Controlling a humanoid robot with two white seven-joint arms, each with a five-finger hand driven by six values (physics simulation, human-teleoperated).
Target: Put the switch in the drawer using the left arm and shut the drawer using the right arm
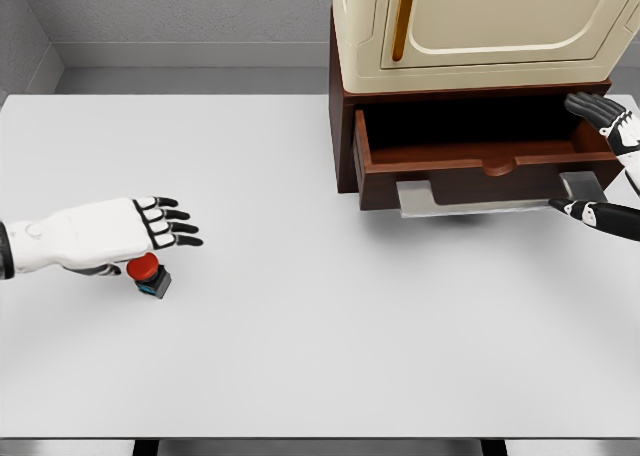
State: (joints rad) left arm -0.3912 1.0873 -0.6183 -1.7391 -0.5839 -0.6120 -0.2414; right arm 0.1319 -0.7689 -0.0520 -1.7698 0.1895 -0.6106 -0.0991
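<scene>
Switch (150,274): one, red button on a dark base, sits on the white table (320,376) near its left edge, roughly mid-depth, nearest thing to the camera. Left hand (110,232) hovers right over it, fingers extended and spread, thumb side tucked at the button, nothing gripped yet; looks like pre-grasp positioning. One drawer (480,161), pulled open and empty, under a cream cabinet (480,26) at the table's far right, well apart from the switch. Right hand (600,166) waits at the drawer's right front corner, fingers loose around the corner, not clamped — likely staged for the push. Two hands, two handles (500,198).
</scene>
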